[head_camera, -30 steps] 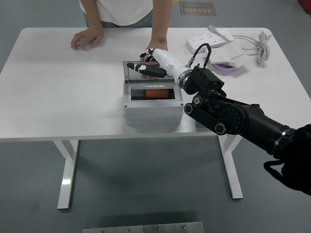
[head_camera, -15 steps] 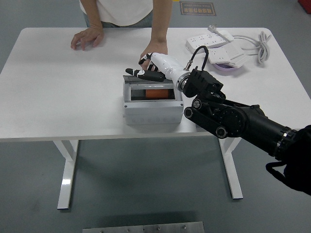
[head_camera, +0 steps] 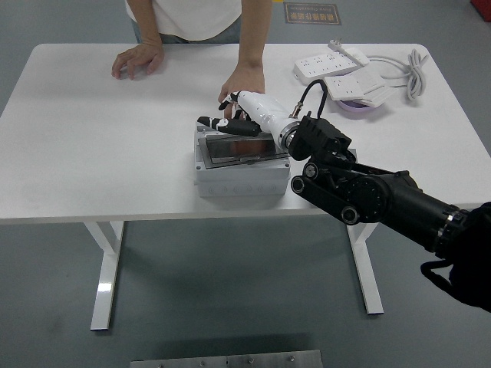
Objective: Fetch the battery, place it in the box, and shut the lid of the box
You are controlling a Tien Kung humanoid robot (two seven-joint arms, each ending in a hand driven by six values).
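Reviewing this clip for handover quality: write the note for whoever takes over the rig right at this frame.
Right hand: at the far edge of the box, fingers extended over the lid, gripping nothing.
Left hand: out of view.
Lid: lowered over the box, nearly or fully flat; latching cannot be judged.
Battery: faintly visible now, inside under the lid.
Person's hand rests on the table just behind the box; their other hand lies flat at far left.
Left: confirm the lid is seated, then withdraw the arm.
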